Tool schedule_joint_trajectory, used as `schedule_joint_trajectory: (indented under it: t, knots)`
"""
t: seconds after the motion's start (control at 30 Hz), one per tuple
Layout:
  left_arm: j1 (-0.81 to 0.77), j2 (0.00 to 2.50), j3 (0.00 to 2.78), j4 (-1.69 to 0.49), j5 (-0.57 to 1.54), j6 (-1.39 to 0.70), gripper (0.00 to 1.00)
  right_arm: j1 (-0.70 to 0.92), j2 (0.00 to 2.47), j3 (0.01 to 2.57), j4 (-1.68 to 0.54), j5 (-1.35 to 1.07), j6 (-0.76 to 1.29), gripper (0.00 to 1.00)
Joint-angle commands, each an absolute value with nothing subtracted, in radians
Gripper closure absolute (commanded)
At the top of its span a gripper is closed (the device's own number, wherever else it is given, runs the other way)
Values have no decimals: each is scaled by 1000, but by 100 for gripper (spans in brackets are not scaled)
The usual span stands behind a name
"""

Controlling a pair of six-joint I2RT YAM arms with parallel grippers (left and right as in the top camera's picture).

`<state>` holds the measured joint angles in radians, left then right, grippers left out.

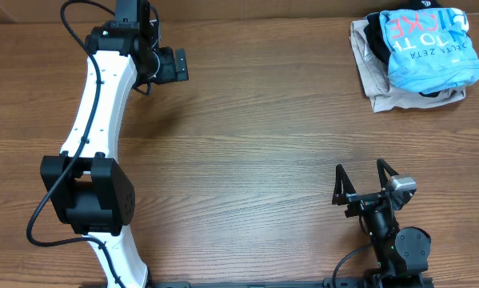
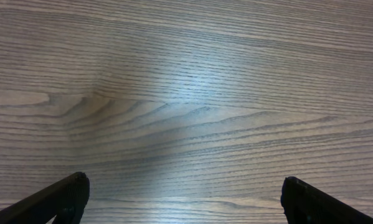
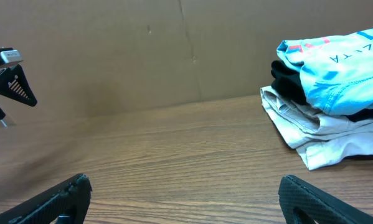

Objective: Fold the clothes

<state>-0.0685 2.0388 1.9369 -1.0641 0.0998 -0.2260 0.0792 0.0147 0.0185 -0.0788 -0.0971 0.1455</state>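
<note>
The sky-blue t-shirt (image 1: pixel 425 50) lies folded on top of a pile at the table's far right corner, red-pink and white lettering facing up. It also shows in the right wrist view (image 3: pixel 339 71) at the upper right. My left gripper (image 1: pixel 177 66) is open and empty at the far left of the table, over bare wood (image 2: pixel 185 186). My right gripper (image 1: pixel 361 178) is open and empty near the front right, well short of the pile (image 3: pixel 185 186).
Under the t-shirt lie a black garment (image 1: pixel 377 38) and a beige-grey garment (image 1: pixel 383 88). A brown cardboard wall (image 3: pixel 111 56) stands behind the table. The wooden table (image 1: pixel 247 160) spreads between the two arms.
</note>
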Motion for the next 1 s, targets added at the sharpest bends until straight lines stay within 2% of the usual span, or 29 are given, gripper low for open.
schedule_joint_trajectory:
  t: [0.0,0.53,0.8,0.97]
  knots:
    - [-66,2040,1937,-1062,93,-202,0,76,3,8,-75,-90,150,0]
    - [-70,2006,1937,-1063,93,-202,0,76,3,8,-75,-90,150,0]
    - [-92,1785,1937,-1063,84,-202,0,76,3,8,-75,-91,150,0]
    - [-52,1626,1893,-1039,53,-206,0,76,3,8,-74,-90,150,0]
